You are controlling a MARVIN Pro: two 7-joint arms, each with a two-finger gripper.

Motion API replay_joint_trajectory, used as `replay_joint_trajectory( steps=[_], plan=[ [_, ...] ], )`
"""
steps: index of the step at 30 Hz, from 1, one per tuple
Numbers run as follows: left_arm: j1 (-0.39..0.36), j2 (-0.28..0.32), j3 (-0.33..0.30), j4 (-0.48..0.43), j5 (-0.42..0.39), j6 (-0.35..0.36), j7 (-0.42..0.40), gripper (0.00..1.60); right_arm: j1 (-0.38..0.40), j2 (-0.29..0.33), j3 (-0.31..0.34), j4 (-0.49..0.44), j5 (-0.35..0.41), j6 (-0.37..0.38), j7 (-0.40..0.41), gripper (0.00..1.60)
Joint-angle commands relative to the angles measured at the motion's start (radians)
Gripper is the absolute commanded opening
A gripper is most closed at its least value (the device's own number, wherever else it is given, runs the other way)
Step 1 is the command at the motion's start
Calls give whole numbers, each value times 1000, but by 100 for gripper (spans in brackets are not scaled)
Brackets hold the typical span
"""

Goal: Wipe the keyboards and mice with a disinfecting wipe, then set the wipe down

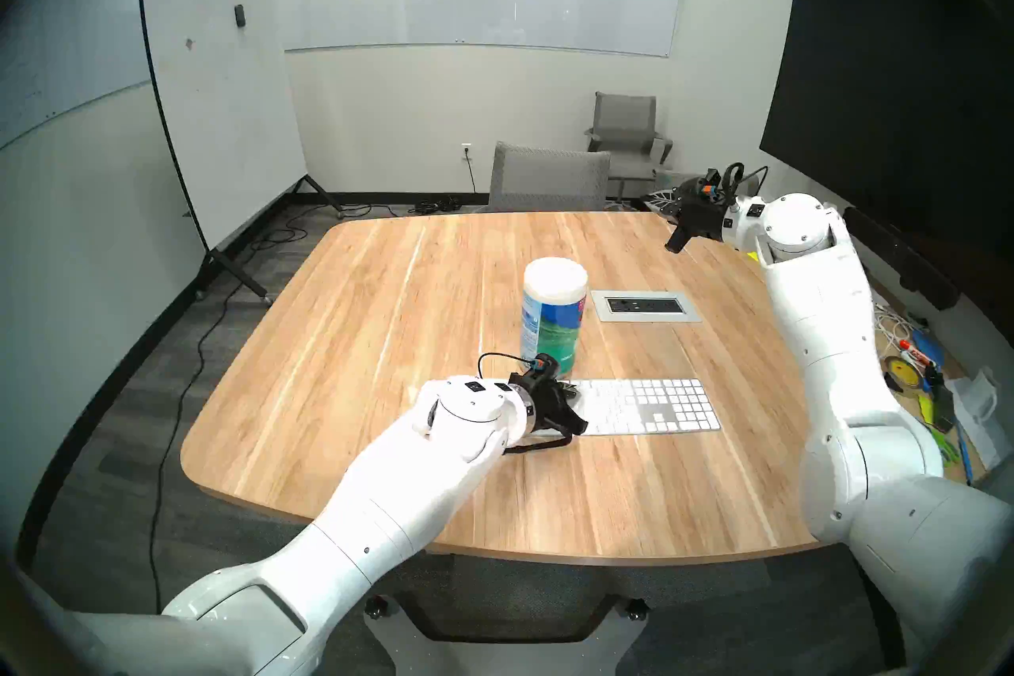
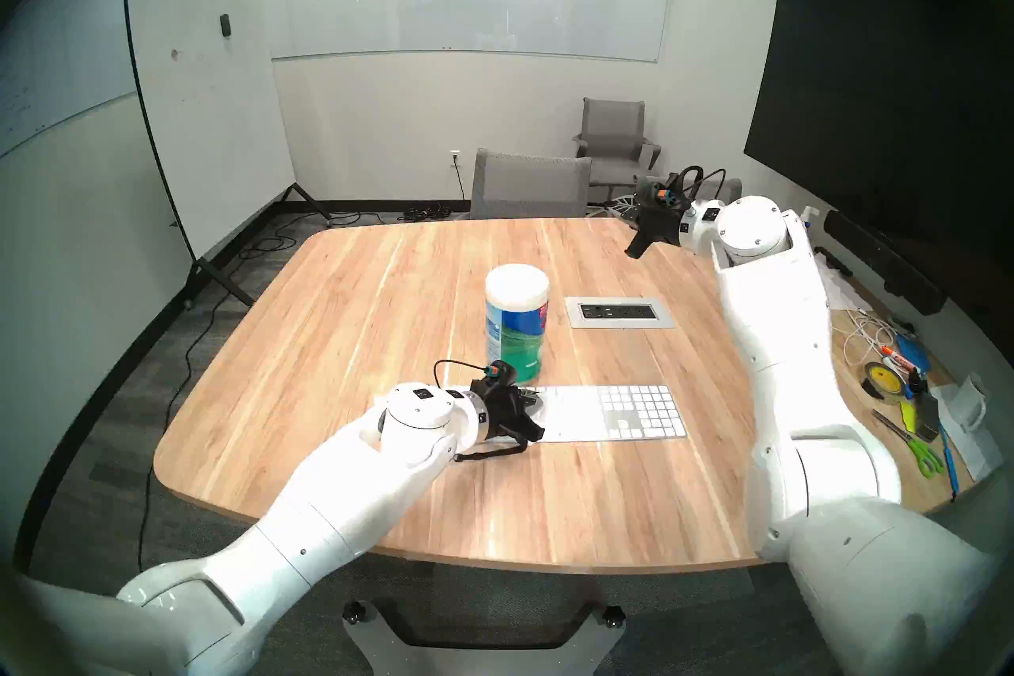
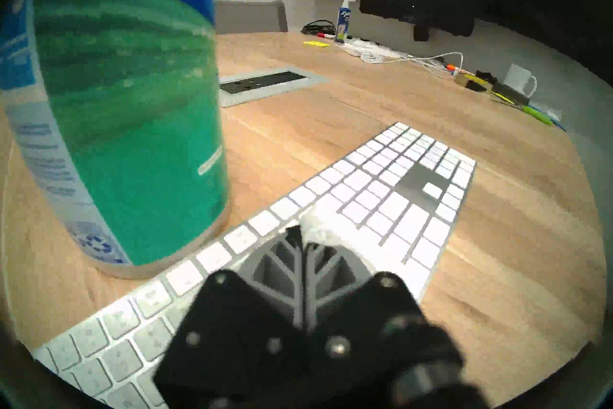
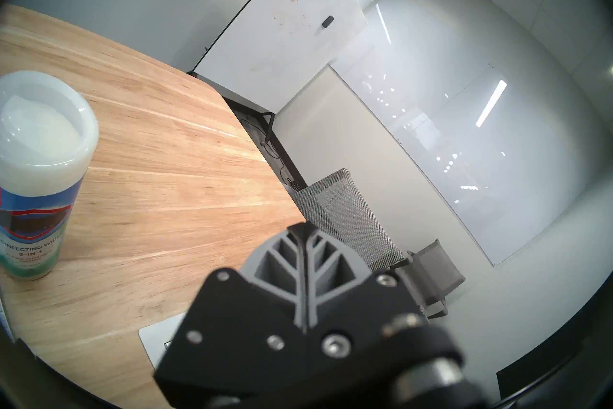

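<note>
The white keyboard point(image 1: 658, 406) point(image 2: 620, 411) point(image 3: 398, 199) lies flat near the table's front middle. My left gripper point(image 1: 580, 426) point(image 2: 538, 431) point(image 3: 298, 229) is low over the keyboard's left part, jaws shut. A small soft whitish bit of the disinfecting wipe point(image 3: 323, 225) shows at its fingertips, resting on the keys. My right gripper point(image 1: 674, 244) point(image 2: 635, 251) point(image 4: 303, 229) hangs shut and empty above the table's far right corner. A white mouse is mostly hidden behind my left wrist.
A tall blue-green canister point(image 1: 551, 313) point(image 3: 126, 116) point(image 4: 36, 166) with a white lid stands just behind the keyboard's left end. A grey outlet panel point(image 1: 644, 305) is set into the table. Cables, tape, scissors and a mug point(image 3: 520, 83) crowd the right edge. A grey chair point(image 1: 548, 181) stands at the far side.
</note>
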State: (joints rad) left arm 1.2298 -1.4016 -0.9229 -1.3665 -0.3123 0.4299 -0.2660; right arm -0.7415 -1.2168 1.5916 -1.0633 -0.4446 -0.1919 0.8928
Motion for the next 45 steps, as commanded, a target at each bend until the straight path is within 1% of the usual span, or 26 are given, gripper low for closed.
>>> replay_joint_trajectory(
  steps=[1, 6, 14, 16, 21, 22, 29, 30, 31, 35, 36, 38, 41, 42, 43, 45],
  plan=[
    [-22, -44, 6, -20, -1, 5, 18, 0, 27, -3, 3, -16, 4, 0, -2, 0],
    [-57, -80, 24, 44, 2, 5, 26, 0, 27, -3, 3, -16, 4, 0, -2, 0],
    [-109, -130, 34, 143, -5, -14, 34, 0, 27, -3, 3, -16, 4, 0, -3, 0],
    [-132, -148, 39, 171, -6, -16, 34, 0, 27, -3, 3, -16, 4, -1, -3, 0],
    [-164, -170, 43, 206, -8, -18, 36, 0, 27, -3, 3, -16, 4, -1, -3, 0],
    [-180, -182, 46, 225, -9, -20, 37, 0, 27, -3, 3, -16, 4, -1, -3, 0],
    [-228, -229, 57, 315, -12, -36, 33, 0, 27, -3, 3, -16, 4, -1, -3, 0],
    [-228, -229, 57, 315, -12, -36, 33, 0, 27, -3, 3, -16, 4, -1, -3, 0],
    [-242, -242, 60, 344, -14, -45, 30, 0, 27, -3, 3, -16, 4, -1, -3, 0],
    [-265, -270, 65, 401, -15, -63, 27, 0, 27, -3, 3, -16, 4, -1, -3, 0],
    [-265, -270, 65, 401, -15, -63, 27, 0, 27, -3, 3, -16, 4, -1, -3, 0],
    [-282, -293, 69, 446, -16, -78, 26, 0, 27, -3, 3, -16, 4, -1, -3, 0],
    [-300, -314, 72, 487, -18, -92, 24, 0, 27, -3, 3, -16, 4, -1, -3, 0],
    [-300, -314, 72, 487, -18, -92, 24, 0, 27, -3, 3, -16, 4, -1, -3, 0],
    [-314, -328, 73, 515, -19, -102, 23, 0, 27, -3, 3, -16, 4, -1, -3, 0],
    [-325, -343, 75, 539, -20, -111, 22, 0, 27, -3, 3, -16, 4, -1, -3, 0]
  ],
)
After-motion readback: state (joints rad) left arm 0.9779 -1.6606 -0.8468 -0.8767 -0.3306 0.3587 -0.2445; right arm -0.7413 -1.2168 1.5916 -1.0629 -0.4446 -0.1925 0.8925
